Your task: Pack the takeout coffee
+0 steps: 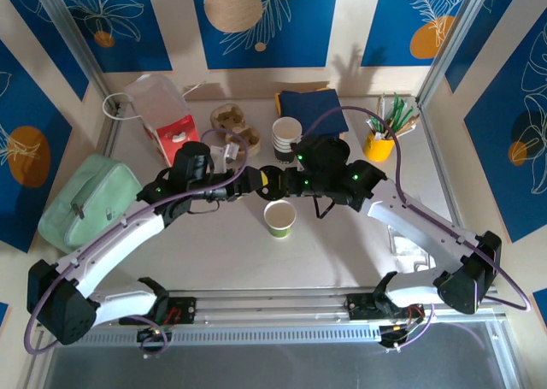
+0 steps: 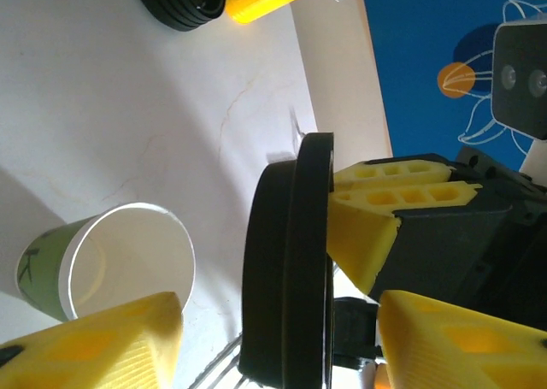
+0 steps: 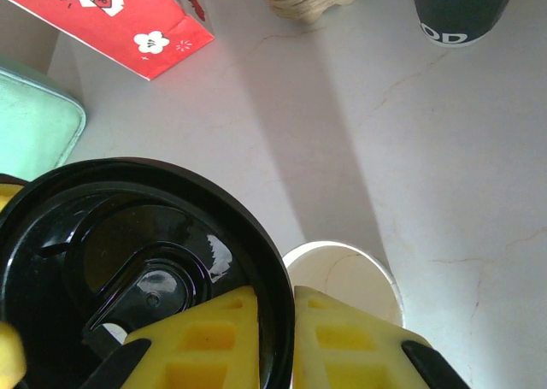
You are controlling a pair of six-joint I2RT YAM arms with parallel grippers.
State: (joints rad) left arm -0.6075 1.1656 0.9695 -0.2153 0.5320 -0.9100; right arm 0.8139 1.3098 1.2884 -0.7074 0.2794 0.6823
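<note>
Cup (image 1: 279,218) stands lidless on the counter (image 1: 333,256), just your side of where the two wrists meet. It's thin paper, so likely light and crushable: take it low on the wall, gently, not by the rim. Left jaws are spread either side of the lid (image 2: 286,269), no contact that I can see; right jaws pinch that lid's rim.

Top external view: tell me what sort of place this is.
Probably a lab robot cell dressed as a café takeout counter: a stack of paper cups, a cardboard cup carrier and a red-and-white paper bag sit on a pale table framed by metal rails.
</note>
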